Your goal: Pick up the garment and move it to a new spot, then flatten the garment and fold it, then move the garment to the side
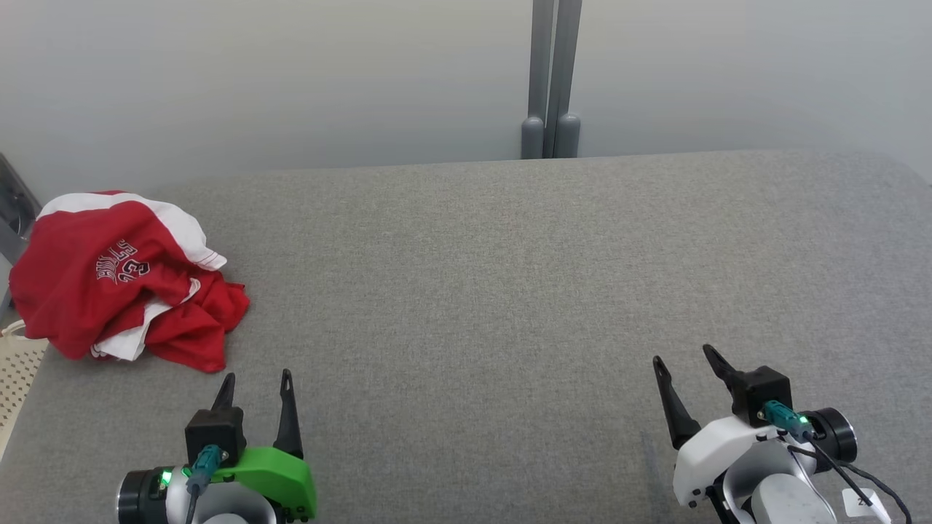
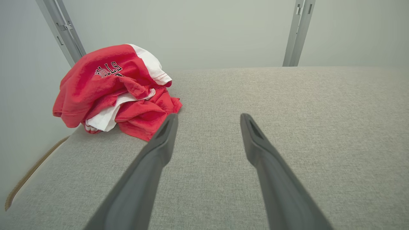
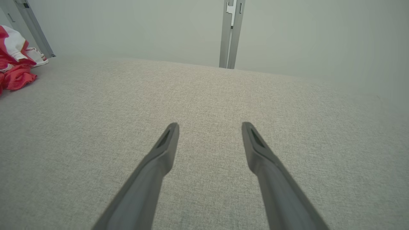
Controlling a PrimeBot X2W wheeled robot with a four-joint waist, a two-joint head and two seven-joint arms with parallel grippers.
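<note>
Standing wide apart at the lower left of the head view, the two dark fingers of the left gripper (image 1: 257, 375) are pointing up the frame, released and clasping nothing. In the left wrist view the bare grey fabric of the table (image 2: 287, 127) is showing through the gap between them, and whether the tips are touching that fabric I cannot tell. The right gripper (image 1: 683, 355) is sitting at the lower right of the head view, its fingers likewise spread wide and leaning toward the upper left, with grey fabric showing between them in the right wrist view and nothing in their grasp. The garment (image 1: 109, 276), red with white panels and dark lettering, is lying in a crumpled heap at the left edge of the head view, at the table's left rim. It is sitting just above and to the left of the left gripper, near its left finger but apart from it. In the left wrist view the garment is filling the upper left, with its lower hem just beside the left fingertip. It is lying well apart from the right gripper, showing as a red scrap at the upper left edge of the right wrist view. A grey post (image 1: 551, 73) is rising behind the table's far edge at top centre.
</note>
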